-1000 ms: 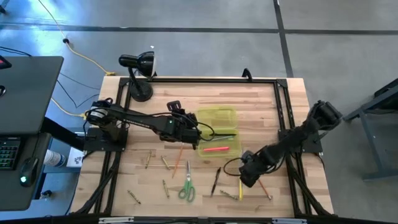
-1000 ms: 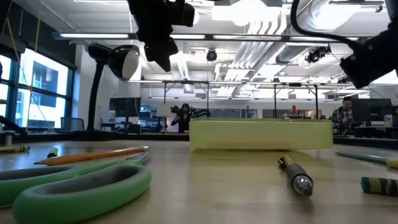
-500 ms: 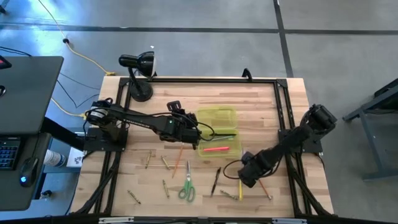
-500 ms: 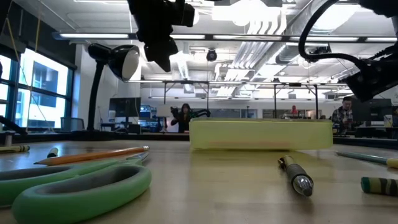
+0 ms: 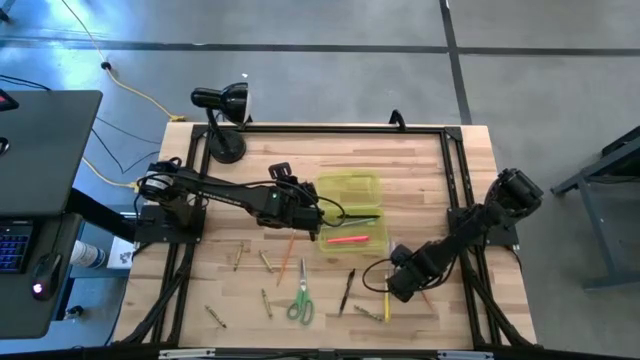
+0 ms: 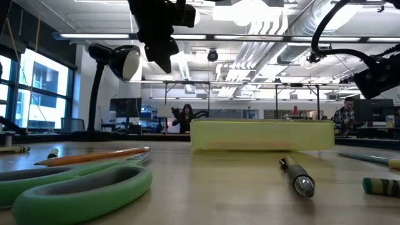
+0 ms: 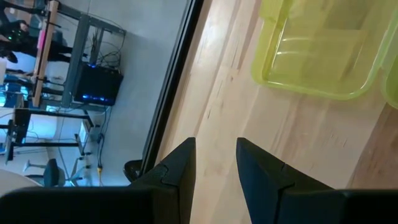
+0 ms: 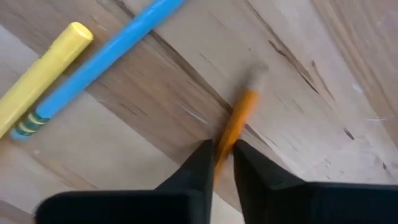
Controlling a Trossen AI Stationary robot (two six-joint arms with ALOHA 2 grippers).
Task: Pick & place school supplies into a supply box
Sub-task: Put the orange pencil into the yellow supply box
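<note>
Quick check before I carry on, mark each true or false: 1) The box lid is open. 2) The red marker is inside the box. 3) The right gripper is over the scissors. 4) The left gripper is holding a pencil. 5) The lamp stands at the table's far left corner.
1) True: the yellow-green box lies open.
2) True: the red marker lies in its near half.
3) False: the right gripper has its fingers astride an orange pencil; the scissors lie well to its left.
4) False: the left gripper is open and holds nothing, beside the box.
5) True: the lamp stands there.
</note>
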